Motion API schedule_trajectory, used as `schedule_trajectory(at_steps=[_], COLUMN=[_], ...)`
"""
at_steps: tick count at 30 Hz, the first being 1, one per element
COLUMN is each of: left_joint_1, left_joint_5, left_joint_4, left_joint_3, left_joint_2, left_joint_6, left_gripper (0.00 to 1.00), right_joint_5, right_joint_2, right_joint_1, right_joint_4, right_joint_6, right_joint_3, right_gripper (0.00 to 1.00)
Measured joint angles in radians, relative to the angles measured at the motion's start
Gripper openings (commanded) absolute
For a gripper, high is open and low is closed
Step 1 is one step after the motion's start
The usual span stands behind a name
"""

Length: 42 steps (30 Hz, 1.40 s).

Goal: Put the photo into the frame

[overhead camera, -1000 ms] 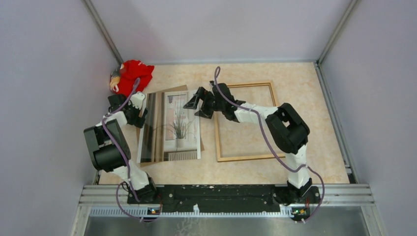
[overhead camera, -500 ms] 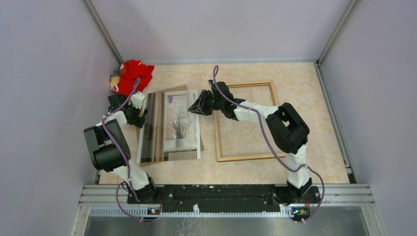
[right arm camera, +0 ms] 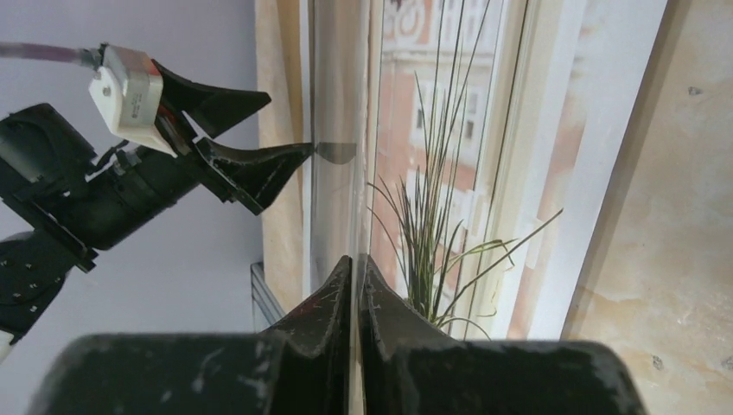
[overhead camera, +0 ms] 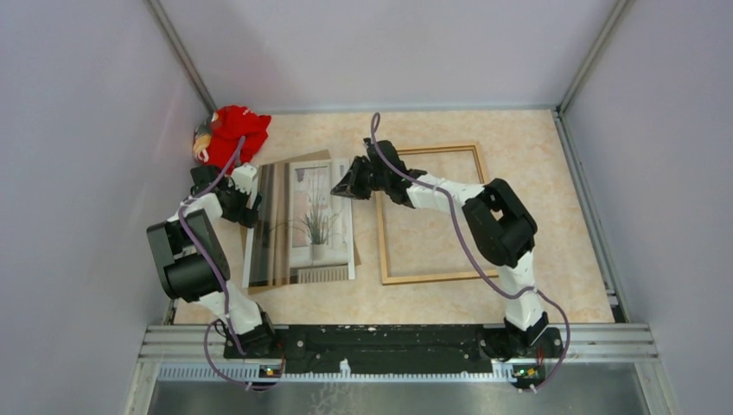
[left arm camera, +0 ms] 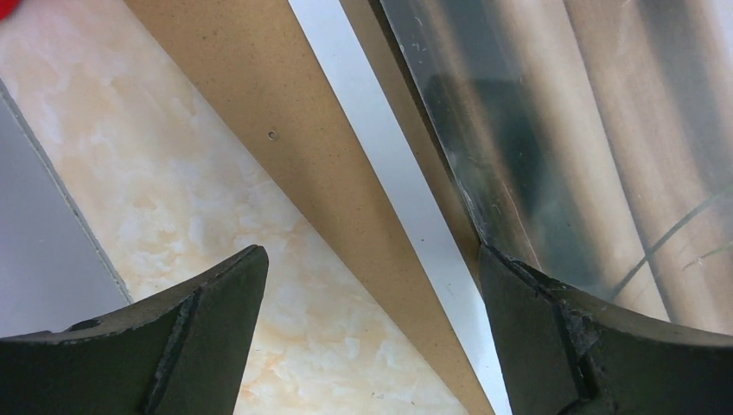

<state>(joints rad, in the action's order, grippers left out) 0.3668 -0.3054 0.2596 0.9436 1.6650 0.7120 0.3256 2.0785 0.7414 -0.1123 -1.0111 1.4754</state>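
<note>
The photo (overhead camera: 315,220), a plant by a window, lies on the table left of the golden-brown frame (overhead camera: 432,277). In the right wrist view the photo (right arm camera: 449,130) sits just below a thin clear sheet (right arm camera: 333,216) seen edge-on. My right gripper (overhead camera: 337,188) (right arm camera: 356,259) is shut on that sheet's right edge. My left gripper (overhead camera: 253,203) (left arm camera: 372,259) stands open at the left side. One fingertip (right arm camera: 302,151) touches the sheet from above. The left wrist view shows the photo's white border (left arm camera: 380,164) beside the sheet (left arm camera: 562,130).
A brown cardboard backing board (overhead camera: 311,156) (left arm camera: 285,104) lies under the photo and juts out at its top and left. A red soft toy (overhead camera: 229,134) sits in the far left corner. Purple walls close in the table on three sides.
My right gripper has gone from wide open to shut, sliding a little left onto the sheet's right edge. The left arm has not moved.
</note>
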Motion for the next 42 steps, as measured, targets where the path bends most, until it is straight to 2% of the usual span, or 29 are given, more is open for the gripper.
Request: schedule_trajectory(at_steps=[4, 9, 15, 22, 27, 31, 37, 42], left_joint_1=[0.0, -0.003, -0.05, -0.398, -0.623, -0.748, -0.848, -0.885], left_joint_5=[-0.002, -0.051, -0.14, -0.211, -0.229, -0.212, -0.159, -0.097], left_joint_4=[0.017, 0.184, 0.294, 0.272, 0.249, 0.2, 0.166, 0.145], left_joint_3=[0.007, 0.103, 0.317, 0.364, 0.444, 0.491, 0.513, 0.513], left_joint_2=[0.0, 0.0, -0.024, -0.064, 0.054, 0.187, 0.31, 0.341], left_joint_6=[-0.003, -0.022, -0.072, -0.242, -0.378, -0.479, -0.558, -0.581], left_gripper=[0.98, 0.99, 0.98, 0.98, 0.98, 0.98, 0.94, 0.78], right_joint_5=[0.029, 0.136, 0.279, 0.311, 0.261, 0.201, 0.15, 0.127], right_joint_2=[0.019, 0.008, -0.178, -0.644, -0.854, -0.877, -0.873, -0.871], right_joint_1=[-0.013, -0.073, -0.261, -0.607, -0.697, -0.714, -0.725, -0.725], right_joint_4=[-0.013, 0.01, 0.202, 0.435, 0.653, 0.818, 0.962, 1.011], right_joint_6=[-0.021, 0.001, 0.13, 0.311, 0.405, 0.467, 0.523, 0.548], right_joint_3=[0.0, 0.009, 0.011, -0.129, -0.149, -0.092, -0.001, 0.006], right_gripper=[0.0, 0.0, 0.0, 0.0, 0.0, 0.0, 0.0, 0.0])
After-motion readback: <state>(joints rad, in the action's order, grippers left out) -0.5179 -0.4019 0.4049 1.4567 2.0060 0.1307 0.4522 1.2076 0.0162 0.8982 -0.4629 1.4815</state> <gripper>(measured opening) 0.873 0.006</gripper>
